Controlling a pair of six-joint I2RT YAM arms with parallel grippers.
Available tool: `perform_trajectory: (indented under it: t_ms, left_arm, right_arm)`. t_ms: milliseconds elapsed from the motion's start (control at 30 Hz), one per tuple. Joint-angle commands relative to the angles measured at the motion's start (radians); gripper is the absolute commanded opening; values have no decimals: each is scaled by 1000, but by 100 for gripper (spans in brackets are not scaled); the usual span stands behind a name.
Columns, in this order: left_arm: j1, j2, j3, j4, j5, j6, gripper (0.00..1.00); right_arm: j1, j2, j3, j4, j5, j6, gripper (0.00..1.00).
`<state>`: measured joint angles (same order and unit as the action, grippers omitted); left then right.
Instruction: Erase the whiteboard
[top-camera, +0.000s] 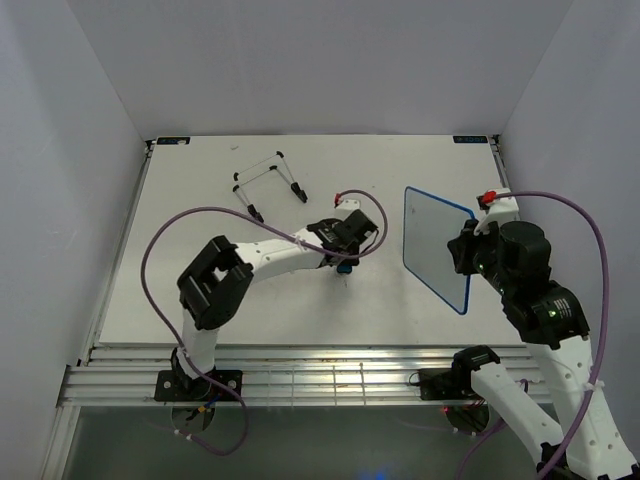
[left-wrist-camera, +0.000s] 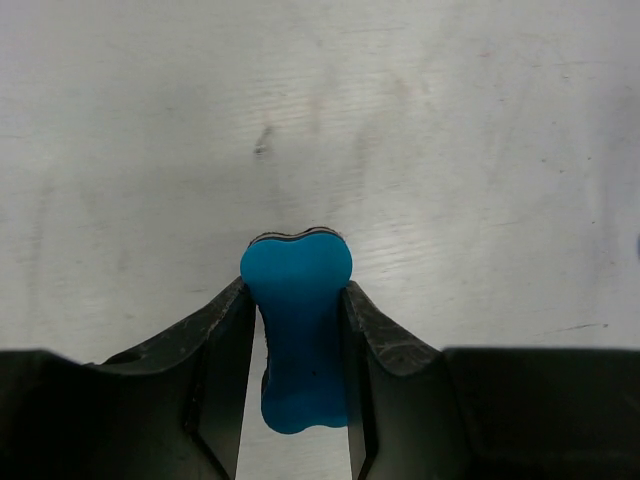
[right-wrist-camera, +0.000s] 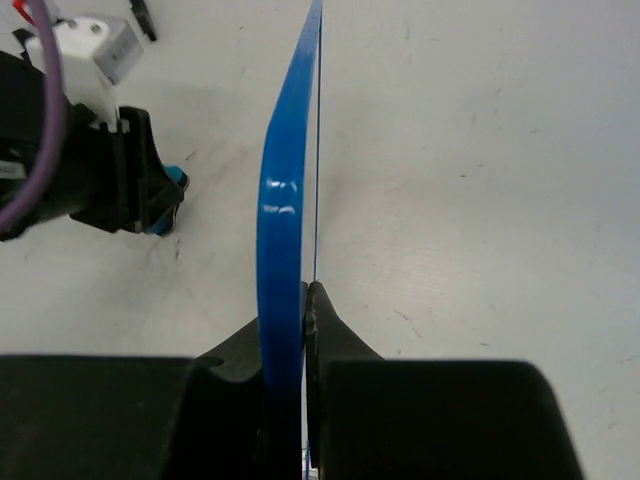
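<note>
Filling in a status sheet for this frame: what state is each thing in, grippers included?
whiteboard: lifted and tilted, visible face has a small dark mark.
eraser: clamped in the left gripper.
wire stand: standing on the table, holding nothing.
left gripper: shut on eraser.
right gripper: shut on whiteboard's edge.

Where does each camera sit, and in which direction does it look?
Top external: above and behind the bases, looking down at the table; shows the left end effector on the eraser, the right end effector holding the whiteboard.
Left wrist: on the left arm, facing down at the table; left end effector clamps the eraser.
Right wrist: on the right arm, looking along the whiteboard's edge; right end effector pinches it.
Shared: the right wrist view also shows the eraser.
</note>
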<state>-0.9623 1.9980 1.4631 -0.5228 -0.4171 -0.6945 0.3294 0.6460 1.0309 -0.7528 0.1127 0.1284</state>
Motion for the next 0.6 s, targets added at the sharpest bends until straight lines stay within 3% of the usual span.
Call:
perform_trajectory:
  t_ms: [0, 133, 300, 400, 567]
  left_arm:
    - [42, -181, -141, 136, 35, 90, 0]
    - [112, -384, -335, 230, 93, 84, 0]
    - [142, -681, -617, 521, 95, 134, 0]
    - [140, -778, -736, 728, 165, 165, 0]
    - [139, -771, -796, 1008, 291, 245, 0]
  right_arm:
    - [5, 17, -32, 190, -165, 51, 8]
    - [5, 60, -86, 247, -274, 77, 8]
    - [3, 122, -137, 339, -410, 119, 8]
    - [2, 149, -144, 352, -438, 140, 8]
    - [-1, 181, -143, 357, -559, 169, 8]
